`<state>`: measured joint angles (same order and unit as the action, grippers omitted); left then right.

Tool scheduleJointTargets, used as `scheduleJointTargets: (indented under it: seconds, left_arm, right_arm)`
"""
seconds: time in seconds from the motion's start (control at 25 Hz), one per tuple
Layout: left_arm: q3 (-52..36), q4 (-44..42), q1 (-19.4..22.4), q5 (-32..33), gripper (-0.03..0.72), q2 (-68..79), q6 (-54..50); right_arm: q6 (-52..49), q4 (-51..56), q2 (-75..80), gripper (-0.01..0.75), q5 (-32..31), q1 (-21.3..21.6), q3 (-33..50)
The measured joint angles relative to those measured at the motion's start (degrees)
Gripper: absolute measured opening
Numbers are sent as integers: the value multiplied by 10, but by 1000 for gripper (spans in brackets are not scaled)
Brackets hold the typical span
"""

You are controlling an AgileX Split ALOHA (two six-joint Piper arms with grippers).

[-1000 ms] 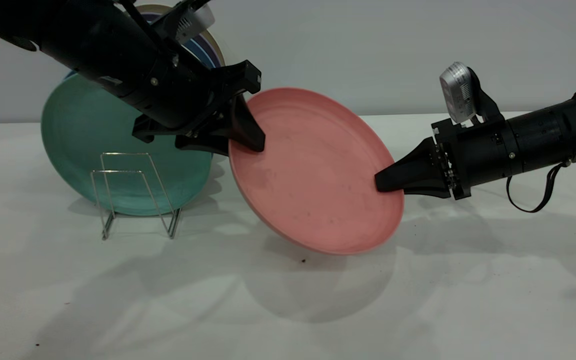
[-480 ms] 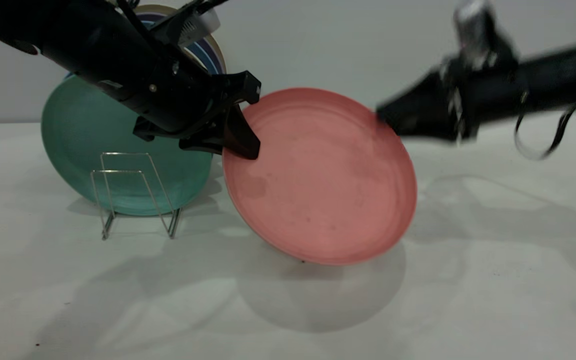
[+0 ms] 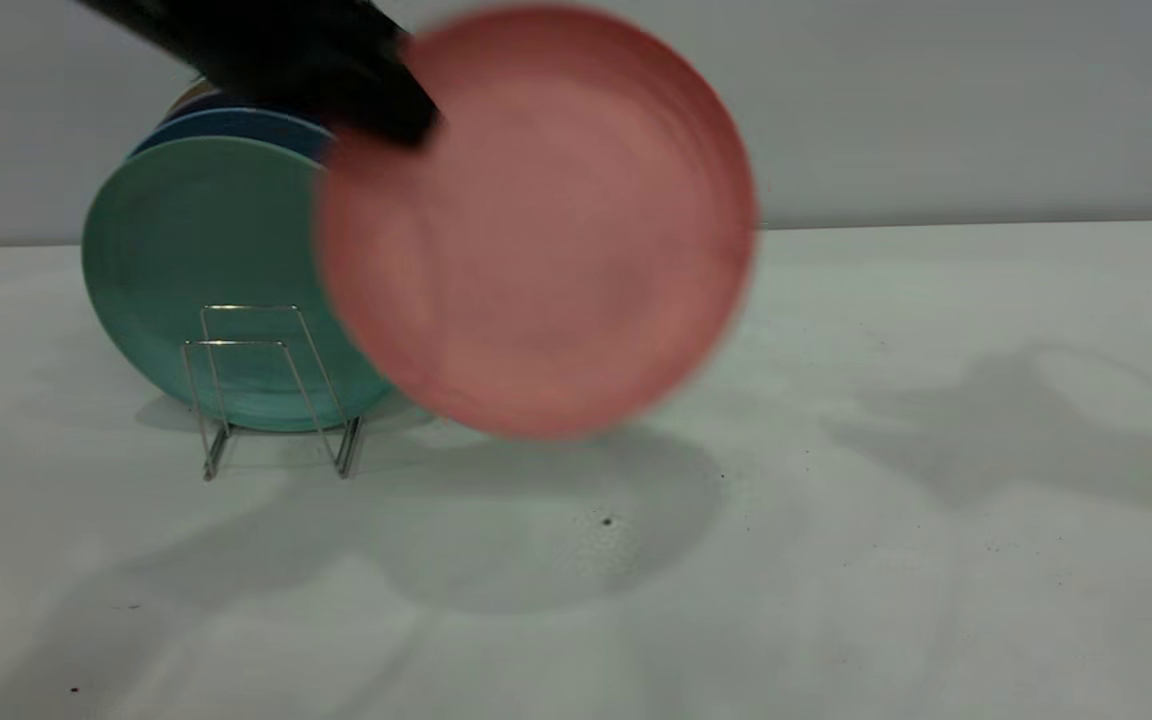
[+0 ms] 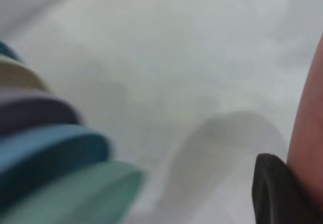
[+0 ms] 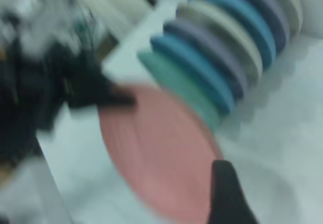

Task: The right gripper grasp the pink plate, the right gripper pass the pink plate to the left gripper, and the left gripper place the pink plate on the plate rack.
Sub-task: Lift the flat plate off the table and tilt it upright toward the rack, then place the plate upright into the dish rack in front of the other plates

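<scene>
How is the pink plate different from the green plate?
The pink plate is up in the air, held by the left gripper; the green plate stands in the plate rack. The pink one is alone; the green one fronts a row. Both are round and look similar in size.

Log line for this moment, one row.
phase: handover done | left gripper: holds pink plate by its rim, lifted off table | right gripper: off the plate | plate rack: front slot free, green plate behind

right gripper (image 5: 224, 193) has let go; left gripper (image 3: 376, 110) lifted pink plate (image 3: 536, 220).
</scene>
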<state>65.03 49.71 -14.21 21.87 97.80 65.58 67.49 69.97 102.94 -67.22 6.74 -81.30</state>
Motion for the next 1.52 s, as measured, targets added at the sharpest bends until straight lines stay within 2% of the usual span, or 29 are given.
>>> scheduleJointTargets:
  seconds: [0.16, 0.28, 0.48, 0.64, 0.84, 0.96, 1.24, 1.52]
  left_arm:
    - [0, -122, 54, 31, 49, -78, 58]
    - [0, -200, 89, 39, 49, -114, 122]
    - [0, -242, 125, 36, 49, -133, 273]
    - [-1, -238, 130, 24, 49, -129, 423]
    - [-1, -193, 129, 0, 49, -103, 536]
    - [-1, -187, 129, -4, 49, -85, 548]
    - [-1, -187, 118, -18, 49, -61, 548]
    - [-1, -185, 87, -67, 49, -59, 548]
  right_arm:
    - [-99, -130, -118, 355, -16, -5, 12]
    - [-151, -189, -195, 270, -18, -5, 56]
    - [-183, -217, -320, 185, -23, -5, 179]
    - [-194, -225, -426, 177, -24, -5, 297]
    - [-223, -267, -566, 177, -14, -5, 423]
    - [-256, -313, -654, 177, -2, -5, 463]
    - [-363, -445, -809, 181, -1, -5, 493]
    - [-393, -481, -882, 189, -4, -5, 536]
